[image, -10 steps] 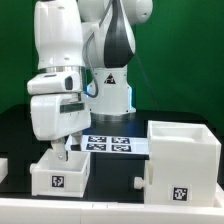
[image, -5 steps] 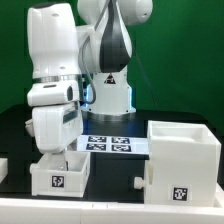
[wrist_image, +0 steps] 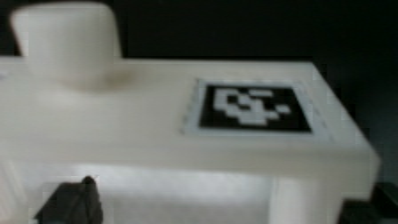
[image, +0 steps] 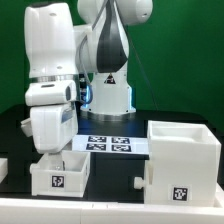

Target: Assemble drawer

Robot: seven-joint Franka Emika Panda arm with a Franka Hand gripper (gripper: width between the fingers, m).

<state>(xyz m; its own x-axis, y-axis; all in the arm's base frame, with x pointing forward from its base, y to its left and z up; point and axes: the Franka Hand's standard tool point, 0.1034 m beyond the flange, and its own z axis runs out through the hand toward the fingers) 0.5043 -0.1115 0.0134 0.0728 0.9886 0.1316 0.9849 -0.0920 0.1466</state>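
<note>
The drawer [image: 60, 176] is a small white open-topped box with a marker tag on its front, at the exterior view's left. In the wrist view the drawer [wrist_image: 143, 110] fills the picture, with its tag [wrist_image: 254, 105] and a round white knob [wrist_image: 68, 45]. My gripper [image: 61, 152] hangs straight down onto the drawer's rear part. In the wrist view the gripper [wrist_image: 231, 208] has its jaws wide apart. One dark fingertip [wrist_image: 77, 203] shows against the white wall and the other sits at the picture's edge. I cannot tell whether they touch the drawer.
The large white cube housing [image: 184, 160] with a tag stands at the exterior view's right. The marker board [image: 110, 145] lies behind, between the two. Another white part [image: 3, 166] shows at the left edge. The robot's base [image: 108, 95] stands at the back.
The arm has shifted a little toward the exterior view's left and lowered, bringing the gripper down onto the drawer. The drawer and housing have not moved.
</note>
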